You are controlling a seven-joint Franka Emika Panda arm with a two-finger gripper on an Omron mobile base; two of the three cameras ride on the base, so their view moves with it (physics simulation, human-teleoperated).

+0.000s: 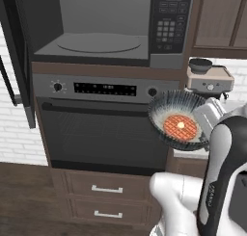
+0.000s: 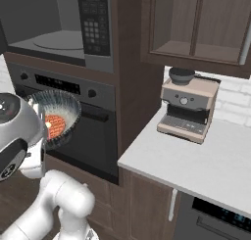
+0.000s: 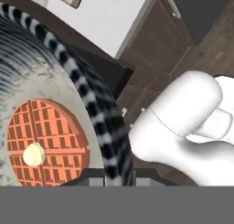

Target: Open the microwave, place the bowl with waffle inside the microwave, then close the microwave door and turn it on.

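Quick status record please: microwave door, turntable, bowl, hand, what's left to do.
microwave door: dark-glass door swung open to the left
microwave: grey-and-black built-in box, cavity open
turntable: round glass plate, nothing on it
bowl: striped dark round bowl with orange waffle, held tilted in front of the wall oven, below the cavity
hand: hand gripping the bowl's rim
left to do: lift bowl onto turntable, close door, start microwave

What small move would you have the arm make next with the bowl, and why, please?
Probably lift the bowl up and left toward the microwave. The door already stands open and the turntable is bare, while the bowl, with its waffle, hangs in the gripper lower down, in front of the oven.
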